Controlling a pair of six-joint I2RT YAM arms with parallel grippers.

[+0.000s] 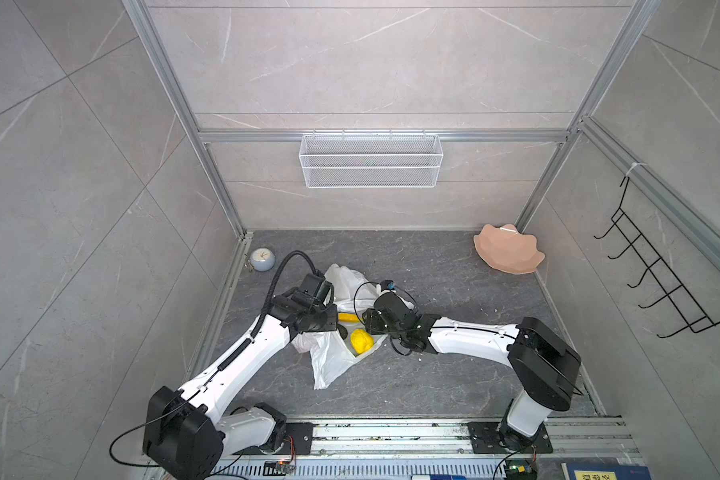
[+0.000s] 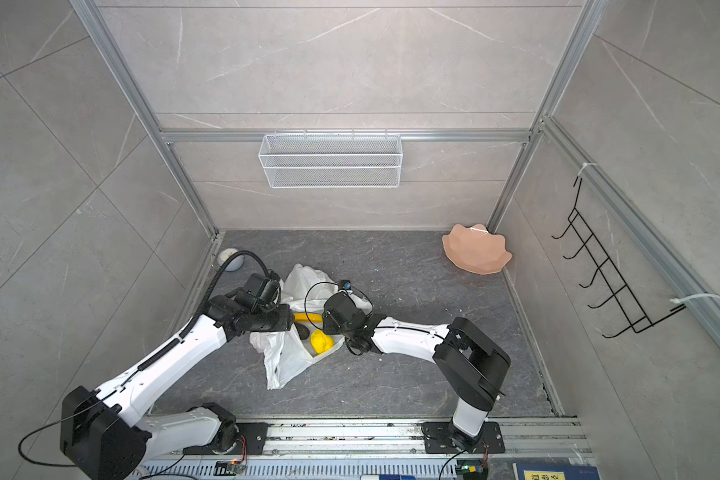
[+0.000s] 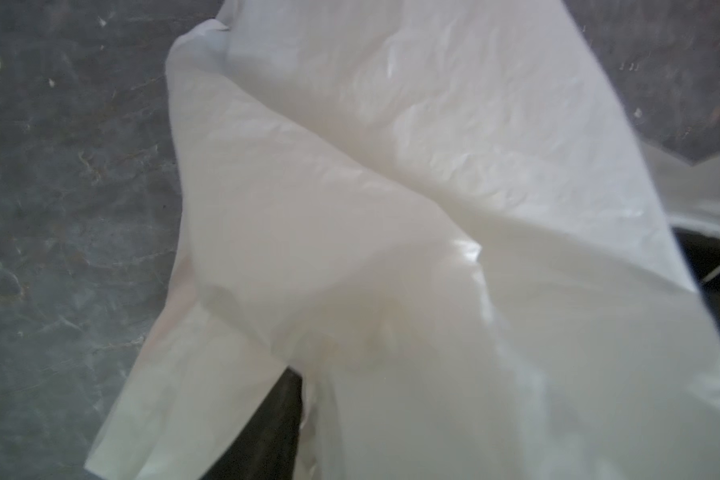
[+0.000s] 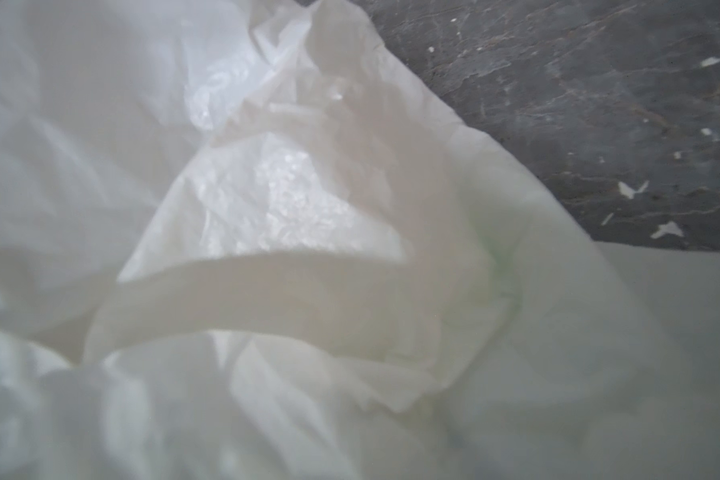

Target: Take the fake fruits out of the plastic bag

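Top views: both claws hidden at plastic bag (image 1: 329, 365); spread or pinching, unclear.

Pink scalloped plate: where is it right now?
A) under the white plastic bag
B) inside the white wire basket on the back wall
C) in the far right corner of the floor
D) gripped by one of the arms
C: in both top views the pink scalloped plate sits in the far right corner of the dark grey floor, well apart from the crinkly white plastic bag.
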